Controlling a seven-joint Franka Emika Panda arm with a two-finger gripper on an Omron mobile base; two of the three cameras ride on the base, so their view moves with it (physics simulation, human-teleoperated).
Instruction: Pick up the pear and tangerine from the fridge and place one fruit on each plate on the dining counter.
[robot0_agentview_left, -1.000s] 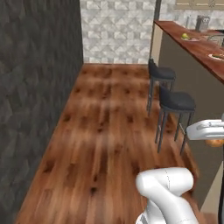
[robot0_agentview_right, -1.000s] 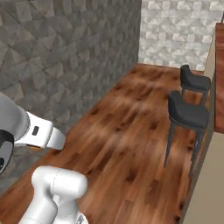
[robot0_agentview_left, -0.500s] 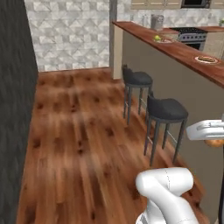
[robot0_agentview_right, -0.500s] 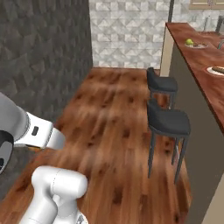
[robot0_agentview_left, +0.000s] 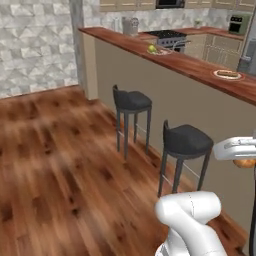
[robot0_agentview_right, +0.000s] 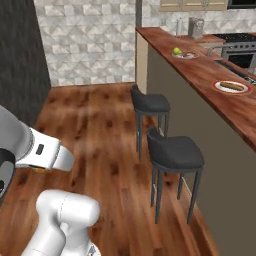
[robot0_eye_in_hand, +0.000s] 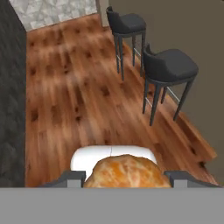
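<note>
Your gripper (robot0_eye_in_hand: 126, 178) is pinching the tangerine (robot0_eye_in_hand: 127, 171) above the wooden floor beside the two stools (robot0_eye_in_hand: 168, 68), while the pear (robot0_agentview_left: 151, 48) sits on the far plate (robot0_agentview_left: 159, 51) on the surface (robot0_agentview_left: 200, 67).

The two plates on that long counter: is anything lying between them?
Nothing; in the right base view, bare wood separates the far plate, holding the pear, from the near plate.

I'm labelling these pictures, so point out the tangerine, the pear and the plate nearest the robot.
tangerine (robot0_eye_in_hand: 124, 171): hand view, its orange top between the pincer's tips.
pear (robot0_agentview_left: 151, 48): left base view, its yellow-green middle.
nearer plate (robot0_agentview_right: 233, 90): right base view, its front rim.
</note>
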